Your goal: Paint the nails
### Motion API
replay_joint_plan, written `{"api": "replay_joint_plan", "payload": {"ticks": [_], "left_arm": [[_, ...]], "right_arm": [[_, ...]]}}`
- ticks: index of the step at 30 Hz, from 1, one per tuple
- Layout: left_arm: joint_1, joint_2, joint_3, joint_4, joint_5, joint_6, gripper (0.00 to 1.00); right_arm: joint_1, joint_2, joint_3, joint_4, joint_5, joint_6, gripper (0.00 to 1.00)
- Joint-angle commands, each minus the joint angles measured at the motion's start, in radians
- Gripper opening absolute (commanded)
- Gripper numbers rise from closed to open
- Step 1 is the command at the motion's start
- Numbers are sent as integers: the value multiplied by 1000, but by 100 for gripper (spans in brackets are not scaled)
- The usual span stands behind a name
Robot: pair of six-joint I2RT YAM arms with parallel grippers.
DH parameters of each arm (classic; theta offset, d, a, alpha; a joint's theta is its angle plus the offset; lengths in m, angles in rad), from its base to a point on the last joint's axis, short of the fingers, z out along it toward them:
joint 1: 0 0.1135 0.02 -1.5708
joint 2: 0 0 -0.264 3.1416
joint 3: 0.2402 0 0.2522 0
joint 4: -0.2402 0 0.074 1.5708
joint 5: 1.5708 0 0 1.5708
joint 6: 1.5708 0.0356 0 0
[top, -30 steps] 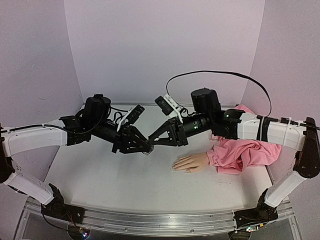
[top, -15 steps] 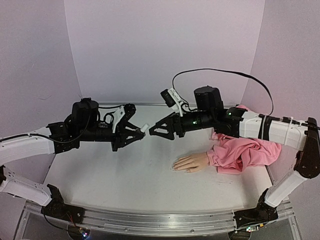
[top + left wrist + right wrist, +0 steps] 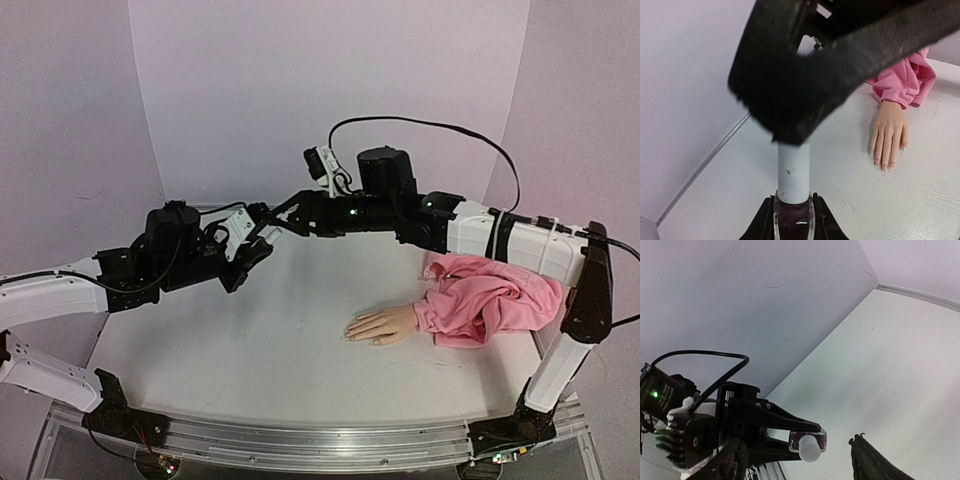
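One polish bottle [image 3: 793, 192] sits clamped in the left fingers [image 3: 759, 226]; the right fingers [image 3: 871, 462] gape open nearby.

Both arms reach inward, meeting above the table [image 3: 300, 370] left of centre. The left gripper [image 3: 794, 206] clamps a small white-capped dark bottle [image 3: 793, 170]. The right gripper [image 3: 278, 217] hangs at the cap, jaws spread.
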Motion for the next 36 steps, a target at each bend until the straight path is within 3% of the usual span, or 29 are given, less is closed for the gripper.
{"api": "replay_joint_plan", "payload": {"ticks": [1,8,13,17,21,24,26,33,36], "left_arm": [[-11,-7,11,59,-55,24,0],[-13,-10,10,59,-58,26,0],[-13,-11,9,59,-55,23,0],[-13,-16,8,60,-42,19,0],[-13,-20,9,59,-40,9,0],[-13,-22,9,59,-31,2,0],[-13,-22,9,59,-25,-4,0],[-13,-32,5,59,9,-7,0],[-9,-47,1,57,145,-12,0]], "right_arm": [[9,54,79,37,8,69,63],[10,106,101,38,-30,107,40],[10,119,82,68,-72,135,38],[10,124,75,87,-117,131,26],[8,96,52,87,-106,118,30],[8,94,42,87,-120,111,40],[9,101,38,87,-137,113,39],[8,81,19,87,-116,88,2],[4,47,2,83,-160,-3,0]]}}
